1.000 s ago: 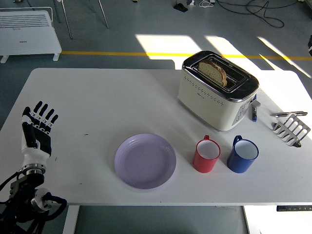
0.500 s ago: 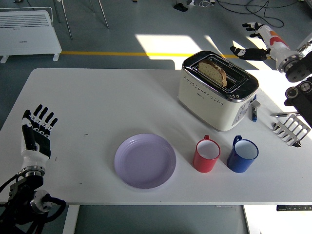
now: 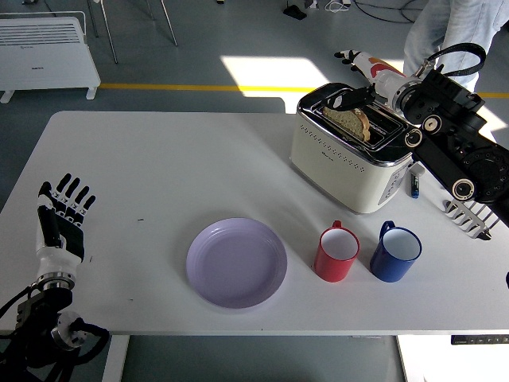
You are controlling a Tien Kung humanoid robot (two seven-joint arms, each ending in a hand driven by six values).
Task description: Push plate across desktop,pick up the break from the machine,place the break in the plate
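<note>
On the white tabletop point(image 3: 159, 159), bread point(image 3: 350, 121) stands in the toaster point(image 3: 354, 147). The right hand point(image 3: 355, 78) hovers above it, fingers spread, holding nothing; it should descend straight, then pinch the slice's top edge.

We can read no text anywhere; the toaster point(image 3: 355, 147), at about one o'clock on the table point(image 3: 143, 167), bears a small dark mark high on its cream side, too small for us to make out; the white heater point(image 3: 44, 44), at eleven o'clock, carries a tiny mark we likewise cannot read.
</note>
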